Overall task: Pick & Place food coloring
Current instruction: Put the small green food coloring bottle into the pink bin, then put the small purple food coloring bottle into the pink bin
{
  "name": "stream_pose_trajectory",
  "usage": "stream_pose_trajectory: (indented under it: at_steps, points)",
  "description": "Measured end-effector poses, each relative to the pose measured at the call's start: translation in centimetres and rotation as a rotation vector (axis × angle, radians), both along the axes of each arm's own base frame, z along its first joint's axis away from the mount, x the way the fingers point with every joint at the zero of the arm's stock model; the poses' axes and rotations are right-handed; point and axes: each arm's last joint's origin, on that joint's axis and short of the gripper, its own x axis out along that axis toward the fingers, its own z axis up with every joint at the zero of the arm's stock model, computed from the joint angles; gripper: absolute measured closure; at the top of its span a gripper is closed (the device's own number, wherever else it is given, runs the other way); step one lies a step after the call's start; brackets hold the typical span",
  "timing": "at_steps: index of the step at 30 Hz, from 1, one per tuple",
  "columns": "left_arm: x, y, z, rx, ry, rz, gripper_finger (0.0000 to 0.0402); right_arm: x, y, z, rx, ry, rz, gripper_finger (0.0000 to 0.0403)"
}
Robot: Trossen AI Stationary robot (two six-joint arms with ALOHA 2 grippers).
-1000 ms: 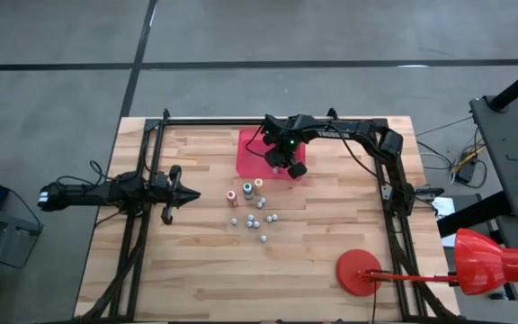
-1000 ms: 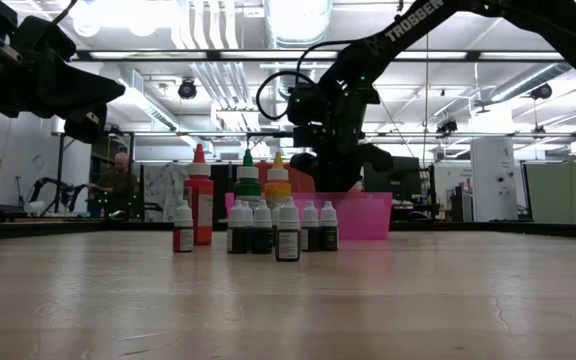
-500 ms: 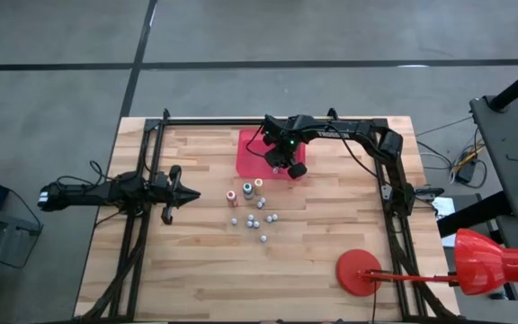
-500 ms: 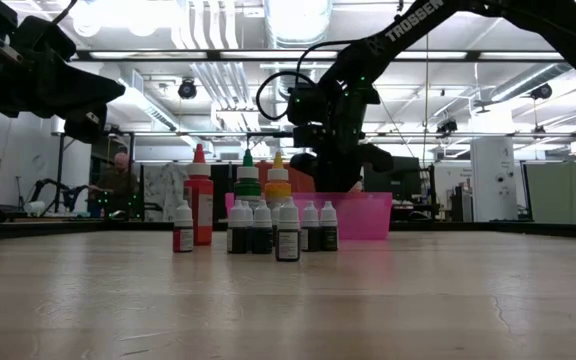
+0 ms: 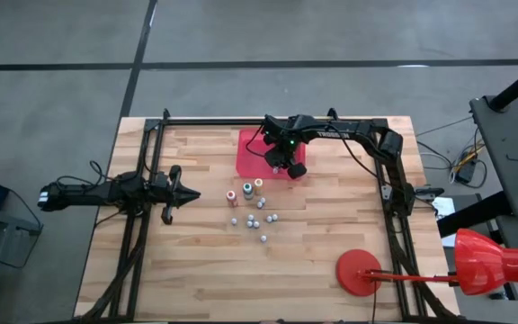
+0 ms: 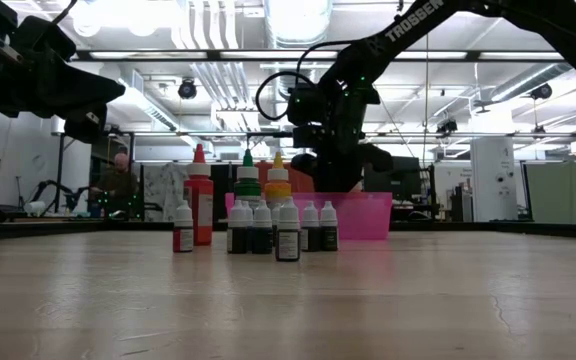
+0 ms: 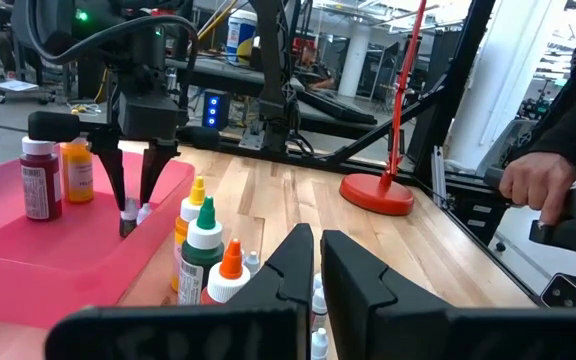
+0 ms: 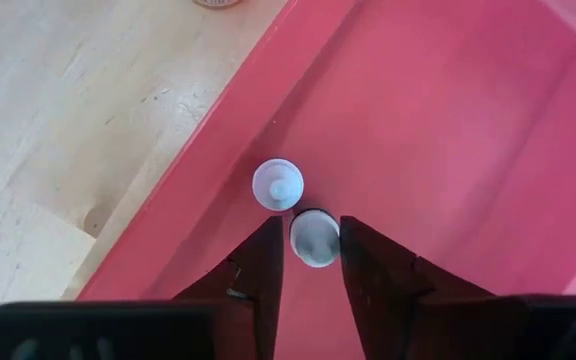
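Several food coloring bottles stand upright in a cluster mid-table. Three are taller and several are small. The flat red tray lies beyond them and holds two more bottles at its far side. My right gripper hangs over the tray's near right part, opening around a small white-capped bottle. Another small bottle stands on the tray floor just on the near side of it. My left gripper is shut and empty, above the table left of the cluster. My right gripper is letting go of the small bottle, its white cap between its two fingers, which point straight down from above. The bottle stands upright inside the tray. I cannot tell whether its base rests on the tray floor.
A red round stand base sits at the table's near right. Black frame rails run along both sides. A person's hand shows beyond the table's right side. Bare wood lies near the front edge.
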Motion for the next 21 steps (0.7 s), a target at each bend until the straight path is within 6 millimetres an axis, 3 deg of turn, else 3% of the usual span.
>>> stream_pose_trajectory:
  at_steps: [13,21]
  points:
    - [0.0,0.0,0.0,0.000,0.000,0.000,0.0402,-0.1,0.0,0.5,-0.012,-0.007,-0.011,0.0297]
    - [0.0,0.0,0.0,0.000,0.000,0.000,0.0402,-0.5,0.2,2.7,-0.035,-0.056,-0.027,0.0292]
